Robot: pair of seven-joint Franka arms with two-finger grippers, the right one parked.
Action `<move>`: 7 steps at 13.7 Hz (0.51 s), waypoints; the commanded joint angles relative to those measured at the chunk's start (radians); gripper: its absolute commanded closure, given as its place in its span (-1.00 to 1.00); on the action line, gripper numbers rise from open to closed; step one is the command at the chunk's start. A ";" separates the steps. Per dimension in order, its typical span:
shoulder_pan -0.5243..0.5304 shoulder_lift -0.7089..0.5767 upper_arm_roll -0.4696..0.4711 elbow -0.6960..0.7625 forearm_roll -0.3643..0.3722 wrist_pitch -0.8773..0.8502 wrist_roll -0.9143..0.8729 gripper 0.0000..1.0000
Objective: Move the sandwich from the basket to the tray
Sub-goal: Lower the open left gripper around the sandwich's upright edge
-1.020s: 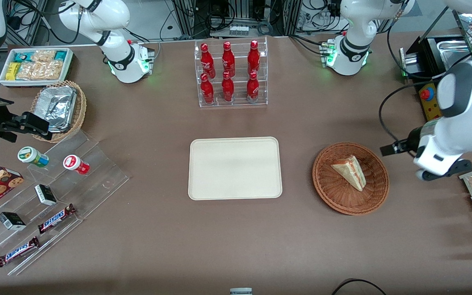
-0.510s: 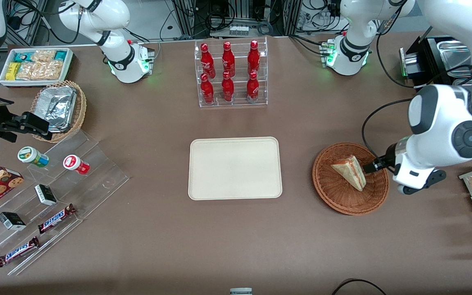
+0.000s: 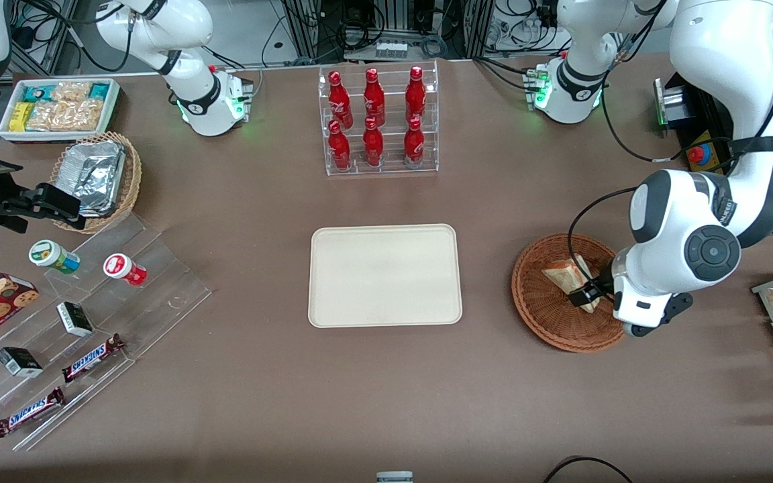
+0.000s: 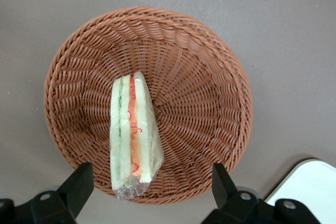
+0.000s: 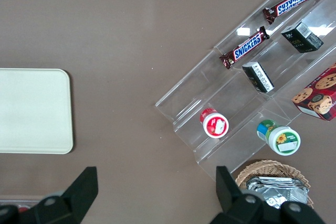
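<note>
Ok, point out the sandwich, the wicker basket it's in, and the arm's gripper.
sandwich (image 4: 132,132), left wrist view, on its layered cut edge.
basket (image 4: 210,93), left wrist view, on its woven inner wall.
gripper (image 4: 149,187), left wrist view, midway between its open fingertips, above the basket.

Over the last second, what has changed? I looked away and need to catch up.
The working arm swung in from its end of the table, bringing the gripper over the basket, above the sandwich, open; nothing grasped. Sandwich, basket and tray stayed put.
</note>
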 commanded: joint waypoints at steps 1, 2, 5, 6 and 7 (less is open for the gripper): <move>-0.009 0.006 0.006 0.005 0.018 0.018 -0.034 -0.99; -0.009 0.008 0.005 0.007 0.018 0.020 -0.034 -0.99; -0.010 0.020 0.005 0.010 0.018 0.050 -0.041 -0.99; -0.013 0.025 0.005 0.012 0.018 0.064 -0.051 -0.99; -0.019 0.029 0.006 0.013 0.020 0.070 -0.060 -0.99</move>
